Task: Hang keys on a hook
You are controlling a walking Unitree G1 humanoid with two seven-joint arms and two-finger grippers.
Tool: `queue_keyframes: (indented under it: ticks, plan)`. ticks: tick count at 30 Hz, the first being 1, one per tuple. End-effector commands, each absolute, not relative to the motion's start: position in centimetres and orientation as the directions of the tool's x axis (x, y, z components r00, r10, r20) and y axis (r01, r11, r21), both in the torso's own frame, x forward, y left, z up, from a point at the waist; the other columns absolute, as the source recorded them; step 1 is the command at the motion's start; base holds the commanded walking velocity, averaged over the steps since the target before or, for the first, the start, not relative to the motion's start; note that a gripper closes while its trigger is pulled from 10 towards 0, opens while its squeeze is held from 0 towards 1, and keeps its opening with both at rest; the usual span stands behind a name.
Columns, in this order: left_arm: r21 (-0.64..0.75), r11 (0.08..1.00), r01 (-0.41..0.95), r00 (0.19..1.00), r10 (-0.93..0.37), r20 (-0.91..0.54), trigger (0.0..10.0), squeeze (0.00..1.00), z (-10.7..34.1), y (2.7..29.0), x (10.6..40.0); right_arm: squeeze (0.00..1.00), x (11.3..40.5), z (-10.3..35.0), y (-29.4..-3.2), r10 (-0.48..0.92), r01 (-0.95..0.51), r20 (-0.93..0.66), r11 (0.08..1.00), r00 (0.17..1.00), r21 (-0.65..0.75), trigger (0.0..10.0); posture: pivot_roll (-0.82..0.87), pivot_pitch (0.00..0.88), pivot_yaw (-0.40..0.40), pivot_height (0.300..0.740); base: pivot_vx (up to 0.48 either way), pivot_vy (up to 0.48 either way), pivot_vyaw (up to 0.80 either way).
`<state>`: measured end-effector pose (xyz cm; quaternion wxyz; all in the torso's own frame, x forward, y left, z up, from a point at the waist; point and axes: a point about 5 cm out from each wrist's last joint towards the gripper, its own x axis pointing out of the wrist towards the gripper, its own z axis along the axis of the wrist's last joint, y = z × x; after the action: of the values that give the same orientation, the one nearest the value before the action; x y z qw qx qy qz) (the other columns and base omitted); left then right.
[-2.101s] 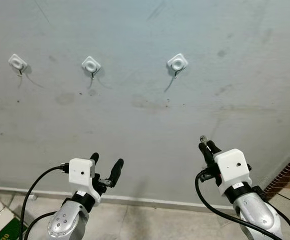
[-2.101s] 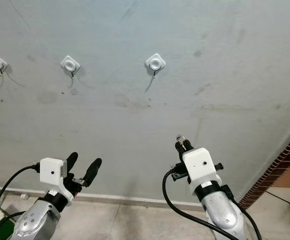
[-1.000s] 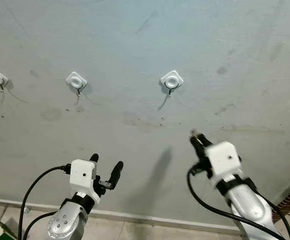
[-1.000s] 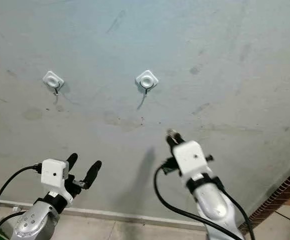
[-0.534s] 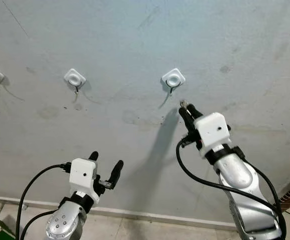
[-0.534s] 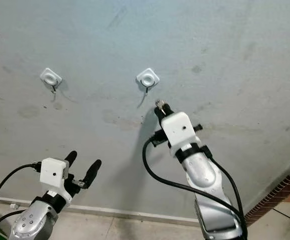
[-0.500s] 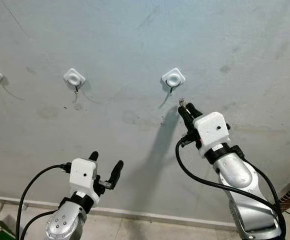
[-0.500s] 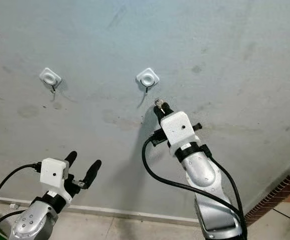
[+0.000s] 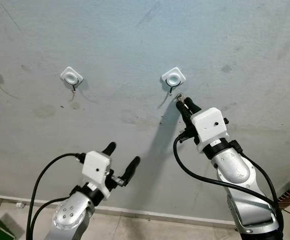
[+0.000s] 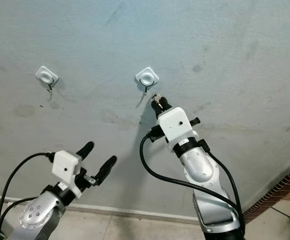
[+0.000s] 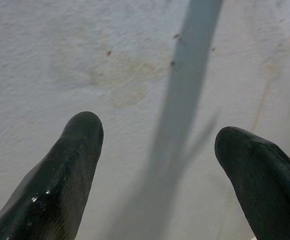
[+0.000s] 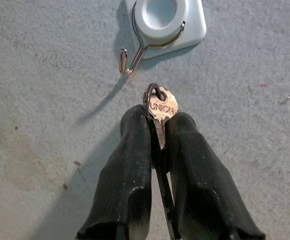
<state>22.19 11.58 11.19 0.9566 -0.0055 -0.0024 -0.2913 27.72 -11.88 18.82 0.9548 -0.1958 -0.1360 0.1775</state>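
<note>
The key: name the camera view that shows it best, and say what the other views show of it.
The right wrist view shows it best: the key, stamped UNION, is pinched between the right gripper fingers, its ring just short of the wire hook. In both eye views the key is a tiny glint below the hook. The left wrist view shows bare wall.

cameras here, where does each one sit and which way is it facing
Left and right eye views: on the head, facing the wall; both arms show.
Left wrist view: behind the open left pincer, facing bare wall.
Right wrist view: behind the right pincer, shut on the key below the hook.
Shared: hook and key.
</note>
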Motion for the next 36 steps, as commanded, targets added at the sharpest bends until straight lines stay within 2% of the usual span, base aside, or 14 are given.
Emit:
queue_keyframes:
  ticks: [1,8,14,16,20,22,26,31,36]
  plan:
    - [0.011,0.810,0.586,0.810,-0.586,0.021,10.0,0.00,11.8,11.3,22.2,0.00,27.5,19.6,-11.6,0.409,-0.284,0.223,0.853,0.885,-0.437,10.0,-0.06,0.023,0.045,0.740,0.000,0.000,0.00]
    - [0.016,0.803,0.595,0.803,-0.595,0.030,10.0,0.00,12.0,11.1,22.6,0.00,25.6,18.9,-12.2,0.452,-0.333,0.183,0.827,0.873,-0.453,10.0,-0.07,0.025,0.041,0.740,0.000,0.000,0.00]
    - [0.007,0.793,0.609,0.793,-0.609,0.034,10.0,0.00,12.0,10.9,22.4,0.00,23.9,19.3,-10.5,0.585,-0.486,0.154,0.771,0.796,-0.411,10.0,-0.08,0.030,0.046,0.740,0.000,0.000,0.00]
    - [0.008,0.789,0.614,0.789,-0.614,0.033,10.0,0.00,12.0,10.8,22.5,0.00,23.9,19.8,-9.4,0.638,-0.569,0.153,0.753,0.755,-0.330,10.0,-0.08,0.028,0.048,0.740,0.000,0.000,0.00]
    - [0.008,0.787,0.616,0.787,-0.616,0.034,10.0,0.00,12.0,10.8,22.5,0.00,23.9,20.1,-8.7,0.677,-0.639,0.145,0.732,0.722,-0.235,10.0,-0.07,0.028,0.047,0.740,0.000,0.000,0.00]
    - [0.009,0.787,0.617,0.787,-0.616,0.034,10.0,0.00,12.0,10.8,22.5,0.00,23.9,20.1,-8.2,0.734,-0.719,0.121,0.679,0.668,-0.149,10.0,-0.07,0.028,0.047,0.740,0.000,0.000,0.00]
    - [0.007,0.788,0.616,0.787,-0.616,0.033,10.0,0.00,11.9,10.8,22.4,0.00,24.0,20.2,-8.2,0.783,-0.778,0.096,0.622,0.615,-0.093,10.0,-0.07,0.028,0.047,0.740,0.000,0.000,0.00]
    - [0.006,0.787,0.617,0.786,-0.617,0.033,10.0,0.00,11.9,10.7,22.4,0.00,24.5,20.6,-8.5,0.786,-0.786,0.103,0.616,0.609,-0.051,10.0,-0.07,0.027,0.047,0.740,0.000,0.000,0.00]
    - [0.001,0.787,0.617,0.786,-0.617,0.052,10.0,0.00,12.3,10.6,22.6,0.00,25.5,21.0,-9.4,0.783,-0.791,0.113,0.608,0.612,0.067,10.0,-0.07,0.027,0.047,0.740,0.000,0.000,0.00]
